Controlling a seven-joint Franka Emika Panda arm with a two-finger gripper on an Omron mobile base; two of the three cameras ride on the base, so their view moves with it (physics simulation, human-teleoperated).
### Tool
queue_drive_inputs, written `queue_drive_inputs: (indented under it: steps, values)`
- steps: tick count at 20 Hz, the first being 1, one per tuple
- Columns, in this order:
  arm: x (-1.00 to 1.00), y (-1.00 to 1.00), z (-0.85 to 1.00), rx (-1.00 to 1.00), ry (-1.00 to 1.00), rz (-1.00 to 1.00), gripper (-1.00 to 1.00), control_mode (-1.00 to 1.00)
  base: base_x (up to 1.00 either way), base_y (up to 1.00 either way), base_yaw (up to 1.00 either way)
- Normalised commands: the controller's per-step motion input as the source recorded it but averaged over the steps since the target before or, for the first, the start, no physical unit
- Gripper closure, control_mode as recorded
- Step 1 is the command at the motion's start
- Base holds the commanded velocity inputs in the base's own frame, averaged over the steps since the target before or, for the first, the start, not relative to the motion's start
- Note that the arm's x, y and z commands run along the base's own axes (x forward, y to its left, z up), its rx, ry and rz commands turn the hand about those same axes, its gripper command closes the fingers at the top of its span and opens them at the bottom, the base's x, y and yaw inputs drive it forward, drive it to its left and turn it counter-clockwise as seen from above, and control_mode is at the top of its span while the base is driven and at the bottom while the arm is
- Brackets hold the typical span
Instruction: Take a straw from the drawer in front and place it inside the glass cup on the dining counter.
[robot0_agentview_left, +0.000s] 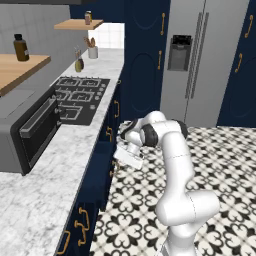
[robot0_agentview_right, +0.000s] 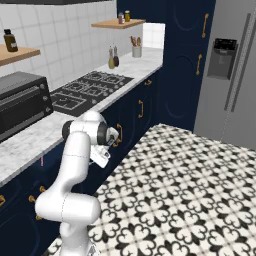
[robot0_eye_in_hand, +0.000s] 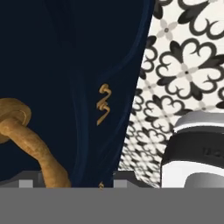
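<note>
Fingers (robot0_eye_in_hand: 72, 178) straddle curved, glossy gold handle (robot0_eye_in_hand: 30, 144).

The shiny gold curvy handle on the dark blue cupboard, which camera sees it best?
The hand view: the curved gold handle looms large and close between the gripper fingertips, against the navy front. The left base view shows small gold handles low on the cabinets; the right base view shows the same handles, also small.

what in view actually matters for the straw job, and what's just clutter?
Job:
- gripper, open
- gold handle between its fingertips, on a navy front; probably the drawer's, can't confirm

Clutter:
- toaster oven
- stovetop
- fridge
- brown bottle
- utensil pot
</note>
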Motion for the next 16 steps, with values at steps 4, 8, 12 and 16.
queue_drive_inputs:
  steps: [4,8,12,16]
  values:
    - [-1.00,-1.00,-1.00,-0.30,-0.63,0.00,1.00,-1.00,0.00,0.00,0.00]
    - [-1.00,-1.00,-1.00,-0.25,-0.67,0.00,1.00,-1.00,0.00,0.00,0.00]
    - [-1.00,-1.00,-1.00,-0.23,-0.68,0.00,1.00,-1.00,0.00,0.00,0.00]
    - [-1.00,-1.00,-1.00,-0.18,-0.71,0.00,1.00,-1.00,0.00,0.00,0.00]
